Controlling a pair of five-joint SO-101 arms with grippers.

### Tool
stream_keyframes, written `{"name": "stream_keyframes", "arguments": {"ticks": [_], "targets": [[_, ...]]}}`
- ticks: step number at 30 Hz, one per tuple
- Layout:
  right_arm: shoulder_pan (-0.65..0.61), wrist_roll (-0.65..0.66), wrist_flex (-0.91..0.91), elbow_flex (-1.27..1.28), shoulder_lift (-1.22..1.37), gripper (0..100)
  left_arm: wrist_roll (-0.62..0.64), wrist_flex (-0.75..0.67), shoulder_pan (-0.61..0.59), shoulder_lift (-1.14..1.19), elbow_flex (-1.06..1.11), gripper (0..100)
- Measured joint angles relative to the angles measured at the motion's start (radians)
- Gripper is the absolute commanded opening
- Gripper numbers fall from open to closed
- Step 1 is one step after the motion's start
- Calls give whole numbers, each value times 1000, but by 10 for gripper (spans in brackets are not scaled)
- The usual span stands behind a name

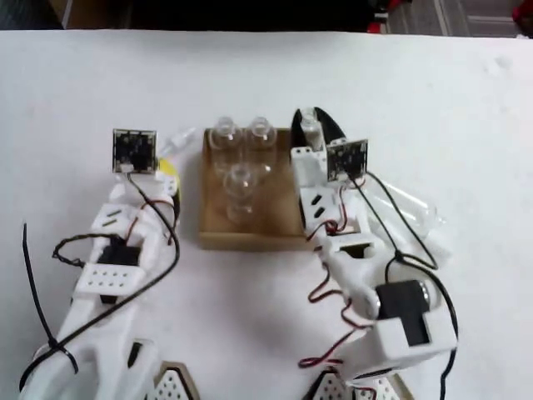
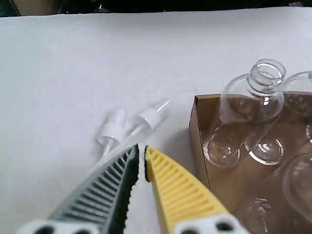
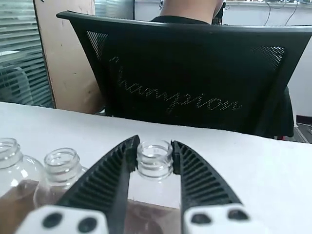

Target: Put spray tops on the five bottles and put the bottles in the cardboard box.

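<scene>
The cardboard box (image 1: pixel 250 239) sits mid-table between the arms, with three clear open-necked bottles (image 1: pixel 241 179) standing in it. My right gripper (image 1: pixel 314 125) is at the box's far right corner, its black fingers shut on the neck of another open bottle (image 3: pixel 155 158); two boxed bottles (image 3: pixel 61 163) stand beside it. Two white spray tops (image 2: pixel 113 129) (image 2: pixel 153 113) lie on the table left of the box (image 2: pixel 197 126). My left gripper (image 2: pixel 141 155), grey and yellow, hovers just short of them, shut with nothing in it. A boxed bottle (image 2: pixel 253 95) stands close by.
Another clear bottle (image 1: pixel 420 215) lies on its side on the table right of the right arm. Red and black cables trail along both arms. A black mesh chair (image 3: pixel 195 92) stands beyond the table's far edge.
</scene>
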Motion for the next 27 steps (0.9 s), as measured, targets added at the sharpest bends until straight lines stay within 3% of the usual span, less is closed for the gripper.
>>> {"name": "stream_keyframes", "arguments": {"ticks": [7, 16, 22, 27], "targets": [[-3, 0, -118, 0, 101, 16, 0, 0, 0, 0, 0, 24], [-32, 11, -130, 0, 118, 24, 0, 0, 0, 0, 0, 24], [-34, 11, -130, 0, 118, 155, 0, 0, 0, 0, 0, 24], [-31, 11, -130, 0, 118, 161, 0, 0, 0, 0, 0, 24]]}}
